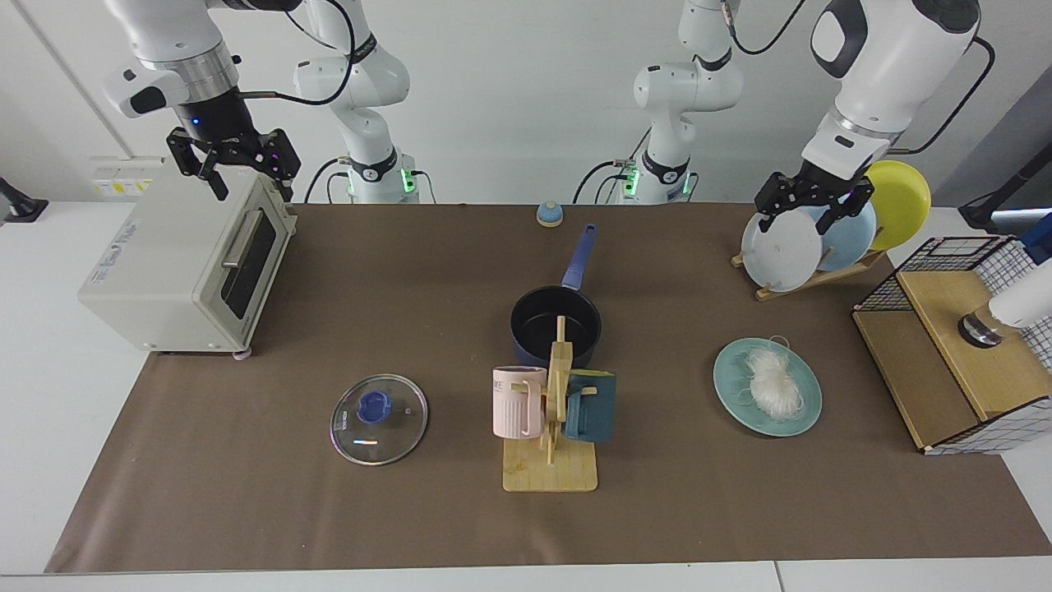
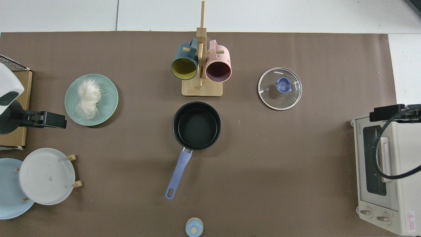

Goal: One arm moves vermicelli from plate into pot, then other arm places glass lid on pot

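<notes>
nothing is done yet: vermicelli [image 2: 86,97] lies on the plate [image 2: 110,98] at the pot's [image 2: 196,125] nine o'clock, glass lid [image 2: 280,88] at two, left gripper [image 1: 812,207] and right gripper [image 1: 234,168] open-jawed, empty.

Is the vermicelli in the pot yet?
No, in the top view the pot shows only its bare black inside, and the vermicelli lies on the plate.

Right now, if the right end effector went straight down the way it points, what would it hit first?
Most likely the toaster oven: the right end effector hangs open, fingers pointing down, near the oven's top edge above the door. Depth is unclear, so it might clear that edge.
</notes>
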